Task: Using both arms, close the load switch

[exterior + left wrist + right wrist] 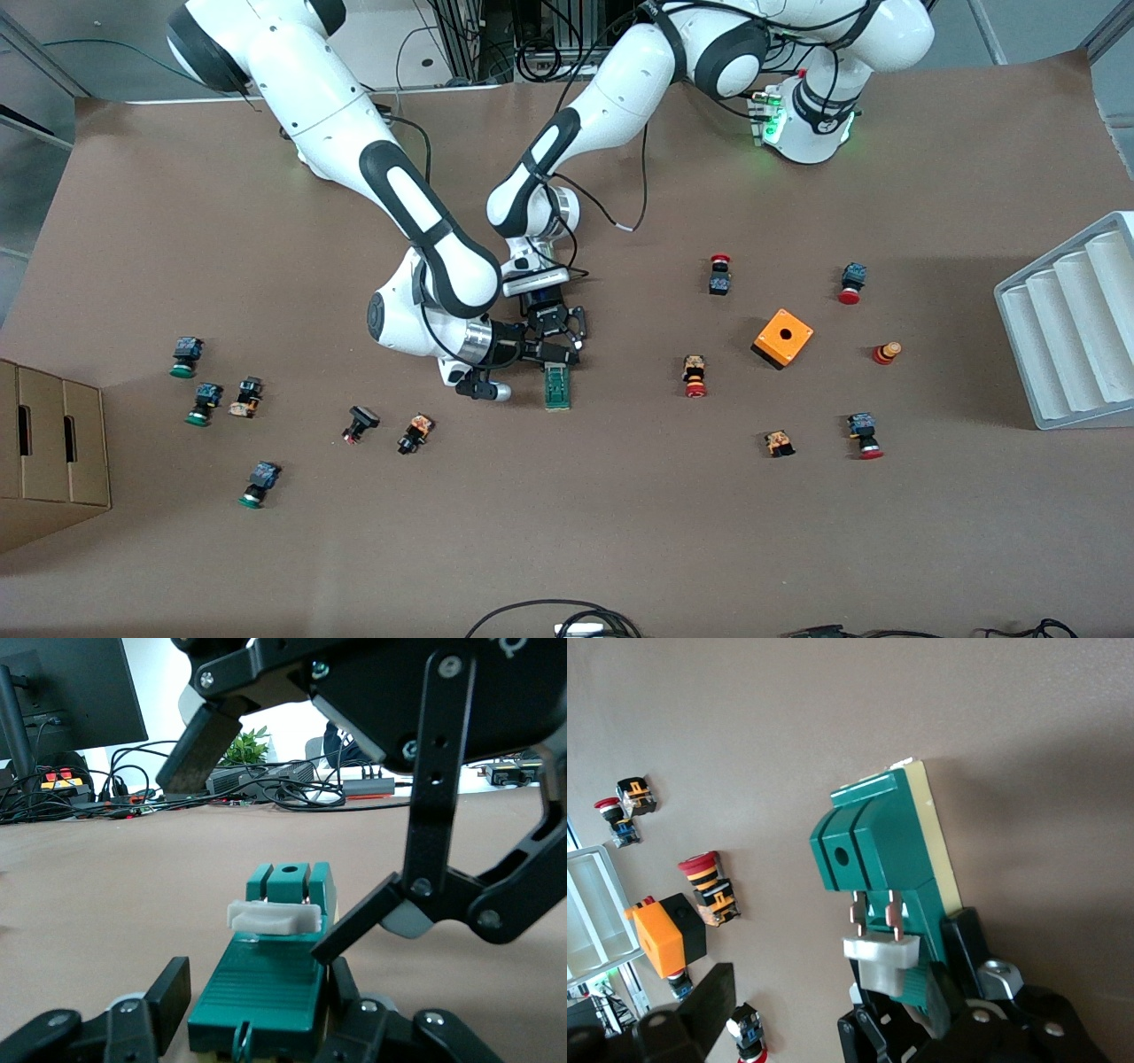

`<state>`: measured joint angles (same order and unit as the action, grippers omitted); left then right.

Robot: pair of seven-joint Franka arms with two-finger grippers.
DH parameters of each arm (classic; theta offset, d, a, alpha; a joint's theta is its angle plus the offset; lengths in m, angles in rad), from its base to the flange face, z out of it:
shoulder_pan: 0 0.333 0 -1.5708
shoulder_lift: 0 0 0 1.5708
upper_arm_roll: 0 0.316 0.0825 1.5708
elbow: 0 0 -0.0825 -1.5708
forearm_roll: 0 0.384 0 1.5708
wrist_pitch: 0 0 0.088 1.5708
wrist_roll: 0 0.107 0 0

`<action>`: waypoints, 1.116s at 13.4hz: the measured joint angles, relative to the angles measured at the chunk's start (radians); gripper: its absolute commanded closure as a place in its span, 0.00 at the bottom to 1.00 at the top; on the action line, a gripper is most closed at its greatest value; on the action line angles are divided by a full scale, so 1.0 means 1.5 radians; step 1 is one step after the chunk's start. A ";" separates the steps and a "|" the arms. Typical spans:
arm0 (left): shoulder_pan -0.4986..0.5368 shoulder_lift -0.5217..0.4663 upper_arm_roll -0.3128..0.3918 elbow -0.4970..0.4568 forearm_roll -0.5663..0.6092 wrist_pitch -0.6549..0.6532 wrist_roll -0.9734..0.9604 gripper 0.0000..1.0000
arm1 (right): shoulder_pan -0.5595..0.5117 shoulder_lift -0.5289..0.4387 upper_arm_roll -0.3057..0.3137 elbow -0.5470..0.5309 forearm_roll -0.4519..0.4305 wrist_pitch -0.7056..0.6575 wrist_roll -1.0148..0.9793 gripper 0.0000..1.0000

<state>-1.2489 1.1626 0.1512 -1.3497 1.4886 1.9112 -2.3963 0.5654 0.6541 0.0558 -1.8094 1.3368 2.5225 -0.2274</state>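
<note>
Matte brown tabletop [620,532]; ribbed green load switch [557,386], white lever: flanked by left gripper [257,1010], straddled by wide-spread right gripper [266,842].

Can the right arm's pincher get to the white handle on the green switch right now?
Probably yes. The right gripper hangs open just over the load switch, one finger already beside the white lever. The left gripper flanks only the switch's base, so the lever looks uncovered.

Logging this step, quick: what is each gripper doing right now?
Left gripper: part open around the load switch, at its end.
Right gripper: open, jaws spread over the switch's white lever.
</note>
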 measured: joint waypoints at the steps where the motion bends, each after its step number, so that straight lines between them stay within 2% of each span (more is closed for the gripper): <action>1: 0.000 0.000 0.000 0.000 0.000 0.000 0.000 0.31 | 0.000 0.000 0.000 0.000 0.000 0.000 0.000 0.12; 7: 0.000 0.000 0.000 0.000 0.000 0.000 0.000 0.31 | 0.000 0.001 0.000 0.000 0.000 0.001 -0.001 0.17; 9: 0.000 0.000 0.000 0.000 0.000 0.000 0.000 0.31 | 0.000 0.001 0.000 0.000 0.000 0.001 -0.001 0.23; 15: 0.000 0.000 0.000 0.000 0.000 -0.001 0.000 0.31 | 0.000 0.003 -0.001 -0.001 0.000 0.002 0.000 0.31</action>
<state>-1.2493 1.1627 0.1512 -1.3497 1.4886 1.9090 -2.3968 0.5655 0.6579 0.0537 -1.8111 1.3368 2.5255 -0.2281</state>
